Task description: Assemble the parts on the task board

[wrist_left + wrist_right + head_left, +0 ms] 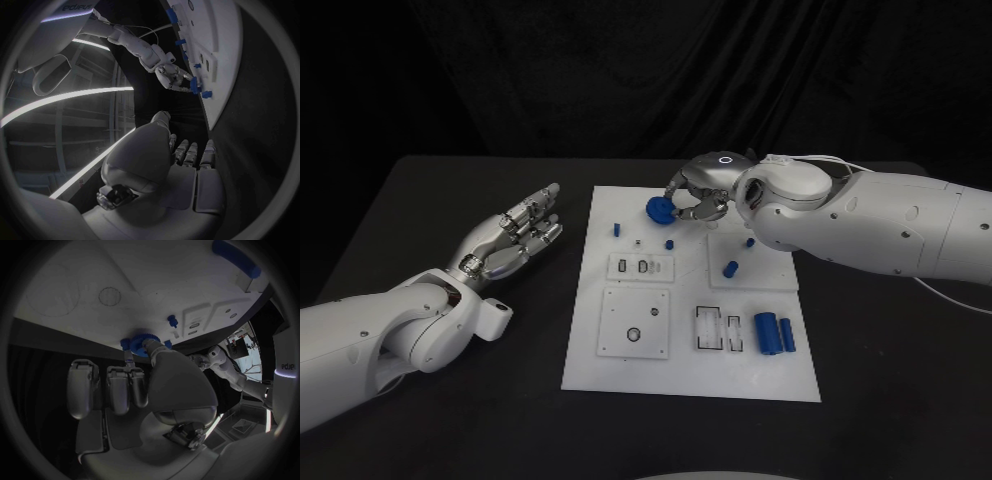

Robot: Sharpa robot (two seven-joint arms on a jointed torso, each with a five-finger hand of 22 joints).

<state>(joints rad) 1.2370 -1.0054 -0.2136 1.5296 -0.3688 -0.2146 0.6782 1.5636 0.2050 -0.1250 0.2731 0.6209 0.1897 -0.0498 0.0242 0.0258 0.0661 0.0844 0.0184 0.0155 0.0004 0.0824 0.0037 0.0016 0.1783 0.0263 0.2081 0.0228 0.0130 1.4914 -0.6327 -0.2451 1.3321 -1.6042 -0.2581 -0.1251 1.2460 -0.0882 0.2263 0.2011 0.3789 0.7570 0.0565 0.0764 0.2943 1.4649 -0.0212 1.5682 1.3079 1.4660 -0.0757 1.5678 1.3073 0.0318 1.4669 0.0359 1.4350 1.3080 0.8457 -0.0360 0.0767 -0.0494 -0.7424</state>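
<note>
The white task board [687, 345] lies in the middle of the black table. My right hand [700, 197] hovers over the board's far edge and pinches a round blue gear-like part [658, 210] between thumb and fingers. In the right wrist view the same part [139, 343] sits at the fingertips of that hand [144, 385], just off the board's [81, 285] edge. My left hand [516, 235] floats left of the board with its fingers spread and nothing in it. The left wrist view shows the right hand [170, 74] with the blue part [194, 85] beside the board [222, 60].
Small blue pegs stand on the board's far half: one near the left edge [616, 229], one in the middle [669, 243], one to the right [749, 241], plus a taller cylinder [731, 268]. Two blue cylinders [775, 334] lie near the board's right edge.
</note>
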